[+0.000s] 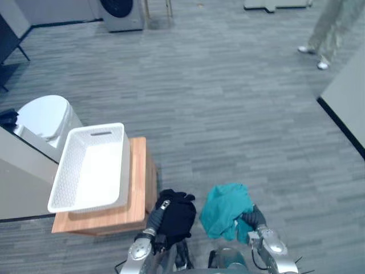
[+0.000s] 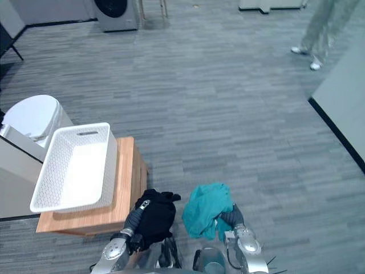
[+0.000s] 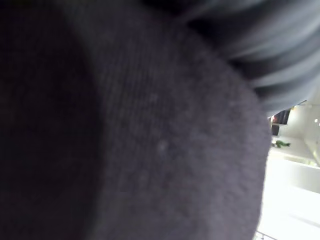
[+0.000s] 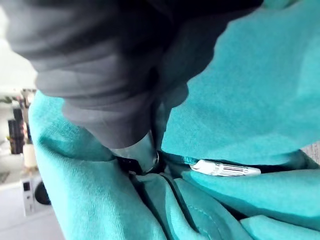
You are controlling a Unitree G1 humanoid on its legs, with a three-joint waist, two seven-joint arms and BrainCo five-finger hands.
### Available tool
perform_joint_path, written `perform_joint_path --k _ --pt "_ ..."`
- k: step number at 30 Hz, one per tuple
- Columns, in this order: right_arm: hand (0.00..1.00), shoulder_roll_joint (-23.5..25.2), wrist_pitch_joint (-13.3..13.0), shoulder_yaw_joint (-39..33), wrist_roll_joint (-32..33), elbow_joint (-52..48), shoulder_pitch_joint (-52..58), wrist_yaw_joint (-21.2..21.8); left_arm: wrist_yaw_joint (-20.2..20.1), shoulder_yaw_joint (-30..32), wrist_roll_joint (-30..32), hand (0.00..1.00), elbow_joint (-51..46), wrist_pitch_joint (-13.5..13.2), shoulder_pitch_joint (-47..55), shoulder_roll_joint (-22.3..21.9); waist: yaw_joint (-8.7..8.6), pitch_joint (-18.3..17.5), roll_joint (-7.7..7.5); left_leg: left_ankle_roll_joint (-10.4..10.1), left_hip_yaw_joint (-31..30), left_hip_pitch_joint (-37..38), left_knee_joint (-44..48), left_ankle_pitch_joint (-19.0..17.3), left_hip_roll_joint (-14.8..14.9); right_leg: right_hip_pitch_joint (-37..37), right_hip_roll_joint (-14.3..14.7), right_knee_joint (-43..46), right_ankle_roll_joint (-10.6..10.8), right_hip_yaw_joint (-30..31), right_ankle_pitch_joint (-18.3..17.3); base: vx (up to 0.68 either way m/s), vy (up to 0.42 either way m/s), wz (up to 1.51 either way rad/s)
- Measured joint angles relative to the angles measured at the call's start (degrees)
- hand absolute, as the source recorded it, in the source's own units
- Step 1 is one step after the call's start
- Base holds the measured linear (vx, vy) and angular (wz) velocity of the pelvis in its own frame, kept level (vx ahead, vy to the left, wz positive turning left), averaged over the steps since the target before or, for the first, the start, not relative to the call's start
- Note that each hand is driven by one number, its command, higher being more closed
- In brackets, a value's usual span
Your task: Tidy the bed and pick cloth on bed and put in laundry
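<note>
1. Grey carpet (image 1: 228,114) covers the floor. A person's legs (image 1: 328,31) stand at its far right edge, and a washing machine (image 1: 121,12) stands at the far left.
2. A grey slab (image 1: 17,182) runs along the robot's left. A rounded white toilet (image 1: 45,114) sits just beyond it.
3. A wooden stand (image 1: 137,194) sits against the slab and carries the white basket (image 1: 124,165), which sits back from the stand's near edge.
4. The black cloth (image 1: 179,220) hangs bunched just beside the stand's near right corner, lower than the basket rim. Nothing lies between it and the stand.
5. The teal cloth (image 1: 225,208) hangs crumpled to the right of the black one, close to it but apart. The right wrist view shows a white tag (image 4: 225,170) among its folds.
6. The left hand (image 1: 164,206) is buried in the black cloth. Its wrist view shows dark fabric pressed close, so I cannot tell how far it is closed.
7. The right hand (image 1: 252,218) is sunk into the teal cloth from behind. The folds hide its grip, so I cannot tell that either.
8. Count: two cloths, one at each hand; one basket; one stand; one toilet.
</note>
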Motion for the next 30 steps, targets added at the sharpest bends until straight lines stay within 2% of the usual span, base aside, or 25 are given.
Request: perform_joint_path --k 1,2,3,4,5,6,7,8,9,10,11,12,14,15,16,17,18,19,20,21,23,24,26,28,30 --pt "1.00 0.42 -0.65 0.62 -0.72 -0.92 0.96 0.56 -0.19 -0.14 -1.97 1.00 -0.82 0.17 0.61 -0.26 -0.24 -0.09 2.35 -1.36 -5.45 2.29 -1.05 -0.25 1.95 -0.81 2.25 -8.29 -0.43 1.71 0.00 0.36 -0.205 0.96" --pt "1.00 0.41 -1.13 1.14 -1.08 -1.81 1.58 0.62 -0.31 -0.13 -2.42 1.00 -0.85 0.17 0.63 -0.36 -0.51 -0.81 3.05 -2.04 -7.59 2.36 -1.27 -0.41 2.94 -1.80 3.63 -12.33 -0.49 3.89 0.39 0.42 -0.260 1.45" --pt "1.00 0.61 -1.83 1.95 -1.29 -3.87 2.56 0.89 -0.98 -0.10 -2.90 1.00 -0.74 0.17 0.55 -0.08 -1.12 -1.58 3.43 -3.09 -12.04 2.24 -1.59 0.03 3.95 -3.56 5.61 -19.01 1.07 10.81 1.91 0.50 -0.339 1.92" --pt "1.00 1.22 -2.56 2.15 -2.10 -6.55 3.66 1.10 -1.14 -0.13 -3.11 1.00 -0.45 0.07 -0.22 0.60 -1.67 -1.55 3.07 -5.04 -17.50 1.79 -1.09 0.29 3.80 -4.08 5.69 -25.53 3.69 20.31 6.03 0.49 -0.368 2.06" --pt "1.00 1.44 -2.81 2.33 -2.66 -6.86 3.71 1.19 -1.01 -0.12 -3.20 1.00 -0.16 0.10 -0.34 0.91 -1.79 -1.67 2.72 -5.89 -19.49 1.81 -0.76 -0.12 3.68 -3.75 5.21 -27.85 5.16 23.56 7.83 0.40 -0.361 2.17" --pt "1.00 1.88 -2.88 2.99 -3.75 -6.86 3.39 1.35 -0.41 0.00 -3.84 1.00 0.06 0.25 -0.23 1.83 -1.62 -2.00 1.42 -7.78 -22.49 1.81 0.50 -0.96 3.06 -2.11 3.26 -33.33 6.53 26.46 12.66 0.35 -0.530 2.06" --pt "1.00 2.47 -2.92 4.75 -4.54 -6.64 2.74 1.56 0.77 0.39 -4.55 1.00 -0.17 0.49 0.46 3.97 -0.51 -2.91 -2.40 -10.59 -22.79 0.96 1.73 -2.50 1.75 -0.02 -1.04 -38.00 6.72 25.67 24.71 0.32 -0.586 2.03" --pt "1.00 3.12 -3.09 5.29 -4.67 -6.25 2.31 1.61 1.13 0.81 -4.76 1.00 0.00 0.51 0.69 5.10 -0.46 -3.25 -3.45 -11.58 -21.39 0.55 2.26 -3.87 1.93 0.98 -2.32 -37.61 9.14 23.86 21.36 0.27 -0.599 2.04" --pt "1.00 1.52 -3.11 5.62 -4.72 -4.79 0.21 1.44 1.58 1.83 -5.12 1.00 2.17 0.87 0.08 3.31 -0.73 -2.87 -0.71 -12.28 -19.26 -1.56 4.54 -5.68 5.78 2.59 -0.42 -37.52 7.04 18.21 19.48 0.09 -0.421 1.93" --pt "1.00 -0.28 -3.03 5.44 -4.22 -4.58 -0.76 1.24 1.21 2.18 -5.41 1.00 2.16 1.05 0.87 2.32 -0.48 -2.92 0.67 -12.46 -13.57 -3.10 5.83 -5.54 9.35 4.68 0.07 -39.52 5.70 12.73 19.47 0.09 -0.472 2.59" --pt "1.00 -1.80 -2.74 4.49 -3.09 -4.59 -1.34 1.19 0.12 2.27 -5.13 1.00 2.19 1.09 1.75 1.49 -0.13 -2.59 1.61 -12.57 -4.51 -3.37 5.36 -5.45 12.45 8.29 -0.05 -41.55 4.85 6.47 19.51 0.06 -0.367 2.28" --pt "1.00 -1.80 -2.69 3.20 -2.88 -4.60 -1.24 1.15 -0.26 2.27 -4.52 1.00 2.16 1.08 2.28 1.28 0.08 -2.60 1.64 -12.56 -0.33 -3.33 5.19 -5.44 13.26 9.61 -0.39 -42.02 4.73 3.71 19.45 0.06 -0.315 2.27" --pt "1.00 -2.18 -2.66 0.03 -1.14 -4.68 -1.13 0.62 -2.08 2.11 -2.93 1.00 1.85 1.11 3.42 0.91 0.83 -2.58 1.04 -12.09 15.95 -1.33 5.06 -5.60 13.86 12.95 -2.99 -43.33 3.77 -6.44 18.78 0.01 -0.165 2.16" --pt "1.00 -2.26 -2.65 -0.56 -0.77 -4.68 -1.18 0.27 -2.55 2.10 -2.80 1.00 1.65 1.13 3.50 0.91 0.79 -2.61 1.15 -11.69 19.21 -1.00 4.55 -5.57 13.78 13.37 -3.43 -43.51 3.78 -8.78 18.65 0.01 -0.012 2.07" --pt "1.00 -2.20 -2.46 -1.13 -0.01 -4.62 -1.26 -0.23 -2.72 2.18 -2.43 1.00 1.17 1.13 3.52 1.05 0.91 -2.56 1.15 -9.28 22.63 -0.10 3.25 -5.12 13.17 13.86 -4.22 -43.51 4.14 -12.40 18.36 0.01 0.054 1.63" --pt "1.00 -2.03 -2.08 -1.05 0.86 -4.53 -1.42 -0.77 -2.74 2.50 -2.07 1.00 1.26 1.11 3.38 1.24 1.34 -2.05 0.45 -8.39 23.55 0.10 1.43 -2.44 12.20 14.33 -5.51 -42.95 4.23 -14.86 18.34 0.01 0.080 1.44" --pt "1.00 -2.08 -2.08 -0.91 0.95 -4.52 -1.45 -1.12 -2.70 2.57 -2.02 1.00 1.28 1.11 3.59 1.36 1.57 -2.04 0.45 -7.91 23.37 0.37 0.38 -1.04 11.57 14.77 -6.36 -42.45 4.60 -15.84 18.07 -0.01 0.105 1.12" --pt "1.00 -1.65 -2.08 -0.53 1.35 -4.46 -1.41 -1.59 -2.66 2.64 -1.94 1.00 1.25 1.13 4.82 1.63 2.43 -1.75 -0.42 -7.03 21.19 1.12 -2.45 0.00 8.62 15.04 -7.92 -40.97 4.77 -16.85 17.81 -0.01 0.160 0.99" --pt "1.00 -0.54 -2.11 -0.50 1.43 -4.45 -1.46 -2.62 -2.65 2.87 -1.97 1.00 0.56 1.10 5.81 2.23 2.50 -2.07 -1.28 -6.26 19.01 1.44 -5.70 1.28 5.74 14.90 -9.52 -39.83 4.52 -16.69 17.88 0.00 0.176 0.95" --pt "1.00 -0.38 -2.11 -0.51 1.52 -4.41 -1.65 -3.25 -2.65 3.18 -2.01 1.00 0.51 1.11 5.82 2.35 2.46 -2.14 -1.40 -5.78 18.51 1.54 -6.86 1.69 4.90 14.63 -10.13 -38.98 4.31 -16.63 18.04 0.02 0.198 0.87" --pt "1.00 -0.32 -2.12 -0.59 3.04 -2.43 -4.37 -5.73 -2.41 5.57 -1.86 1.00 -0.62 1.19 6.44 2.16 2.45 -1.87 -0.97 -5.10 15.76 1.52 -9.28 1.85 4.01 11.08 -11.63 -31.00 0.66 -15.96 20.72 0.01 0.189 0.64" --pt "1.00 -0.26 -2.12 -0.67 3.56 -2.17 -4.82 -6.13 -2.42 5.92 -1.85 1.00 -0.93 1.20 6.62 2.17 2.46 -1.82 -1.01 -5.10 15.34 1.70 -9.46 1.87 4.05 9.68 -12.16 -27.89 -0.06 -14.99 21.36 0.02 0.170 0.47" --pt "1.00 -0.18 -2.23 -1.49 4.15 -1.63 -5.39 -7.11 -2.44 6.35 -1.65 1.00 -1.03 1.66 6.55 2.94 2.29 -1.28 -1.18 -4.18 13.25 3.36 -9.45 2.58 4.04 5.34 -13.96 -15.73 -0.91 -10.67 23.87 0.05 0.116 0.52" --pt "1.00 -0.11 -2.25 -3.18 4.16 -0.80 -5.06 -8.62 -2.48 6.37 -1.47 1.00 -1.01 1.86 6.08 4.42 1.04 -0.21 -1.36 -3.62 9.25 6.12 -9.43 2.25 3.91 1.15 -14.07 0.87 -0.73 -6.06 18.63 0.11 0.071 0.91" --pt "1.00 -0.08 -2.38 -4.90 4.79 -0.69 -5.02 -9.99 -2.78 6.36 -1.20 1.00 -0.77 1.86 5.49 5.15 0.84 0.12 -1.92 -3.47 6.77 7.66 -9.47 2.38 3.84 -1.17 -13.07 5.36 1.26 -3.94 15.88 0.14 0.017 0.85"
